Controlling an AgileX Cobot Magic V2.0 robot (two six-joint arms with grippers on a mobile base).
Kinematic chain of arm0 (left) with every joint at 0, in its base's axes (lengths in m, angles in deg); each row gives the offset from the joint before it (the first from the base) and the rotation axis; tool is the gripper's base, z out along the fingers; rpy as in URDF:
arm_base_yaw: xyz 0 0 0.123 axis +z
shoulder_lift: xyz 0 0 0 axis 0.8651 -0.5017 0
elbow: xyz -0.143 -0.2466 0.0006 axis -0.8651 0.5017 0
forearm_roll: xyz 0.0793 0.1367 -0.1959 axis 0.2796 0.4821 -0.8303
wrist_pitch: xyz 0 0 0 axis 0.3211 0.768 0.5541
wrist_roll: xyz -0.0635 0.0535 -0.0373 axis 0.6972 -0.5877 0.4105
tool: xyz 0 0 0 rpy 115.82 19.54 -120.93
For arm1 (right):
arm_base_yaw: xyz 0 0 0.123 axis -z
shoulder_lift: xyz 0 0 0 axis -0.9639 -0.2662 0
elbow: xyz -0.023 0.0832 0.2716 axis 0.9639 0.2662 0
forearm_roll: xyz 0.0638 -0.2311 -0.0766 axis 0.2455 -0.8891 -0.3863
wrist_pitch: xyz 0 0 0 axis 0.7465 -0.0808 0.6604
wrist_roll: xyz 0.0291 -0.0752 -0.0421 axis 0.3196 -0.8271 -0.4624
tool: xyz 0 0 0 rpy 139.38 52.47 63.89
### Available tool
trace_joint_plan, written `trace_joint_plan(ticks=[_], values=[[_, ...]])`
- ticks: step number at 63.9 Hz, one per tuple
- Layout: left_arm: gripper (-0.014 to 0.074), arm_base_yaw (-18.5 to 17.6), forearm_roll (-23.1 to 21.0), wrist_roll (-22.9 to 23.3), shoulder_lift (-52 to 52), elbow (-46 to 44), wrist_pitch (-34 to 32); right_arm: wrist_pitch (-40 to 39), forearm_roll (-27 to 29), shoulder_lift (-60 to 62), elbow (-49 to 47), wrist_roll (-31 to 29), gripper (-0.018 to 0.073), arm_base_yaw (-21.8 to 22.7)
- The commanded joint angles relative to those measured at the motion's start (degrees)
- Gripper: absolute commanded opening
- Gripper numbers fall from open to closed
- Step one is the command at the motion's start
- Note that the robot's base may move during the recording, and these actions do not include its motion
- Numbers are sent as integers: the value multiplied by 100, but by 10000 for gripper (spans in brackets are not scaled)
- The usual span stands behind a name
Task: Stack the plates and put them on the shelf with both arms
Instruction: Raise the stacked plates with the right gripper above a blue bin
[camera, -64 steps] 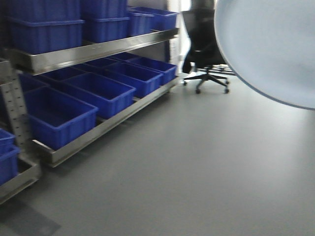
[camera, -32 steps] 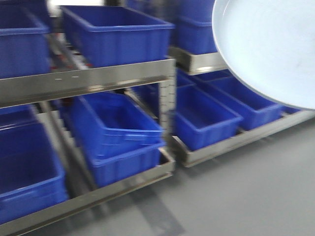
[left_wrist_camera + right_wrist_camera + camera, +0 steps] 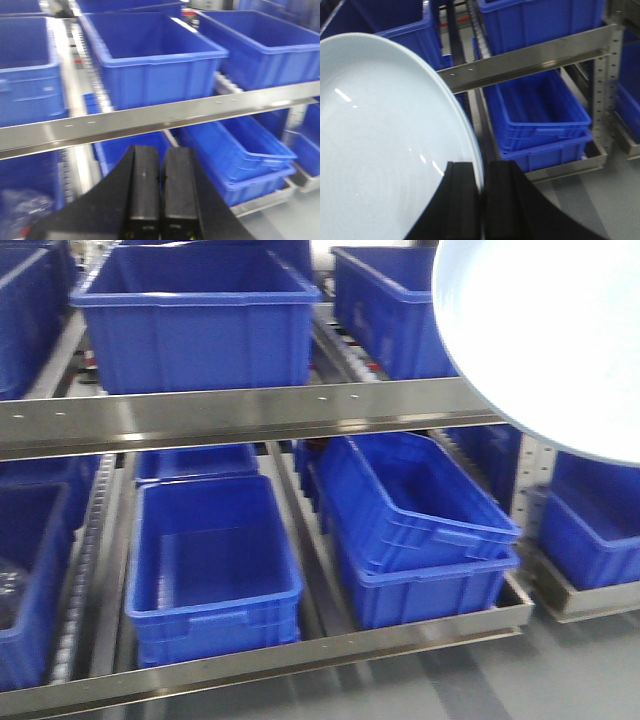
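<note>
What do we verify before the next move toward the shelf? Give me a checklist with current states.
1. Right pincer grip on the plate: ok, it is shut on the rim.
2. Two plates stacked in that grip: cannot tell, only one plate face shows clearly.
3. Left pincer sharing the load: not ok, it is shut, empty and away from the plate.
4. Shelf rail in front of the robot: ok, it runs across the front view.
5. Bare spot to set the plate down: cannot tell, both levels in view are filled with blue crates.
</note>
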Motion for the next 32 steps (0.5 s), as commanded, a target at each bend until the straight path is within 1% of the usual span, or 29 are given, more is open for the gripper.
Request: trace_joint_plan(ticks=[1,32], values=[[83,-2,-49,27,-34,-166,-529,-530,47,-16,-171,-22,50,28],[83,-2,-49,27,-34,-166,-529,-530,47,-16,-171,-22,50,28]])
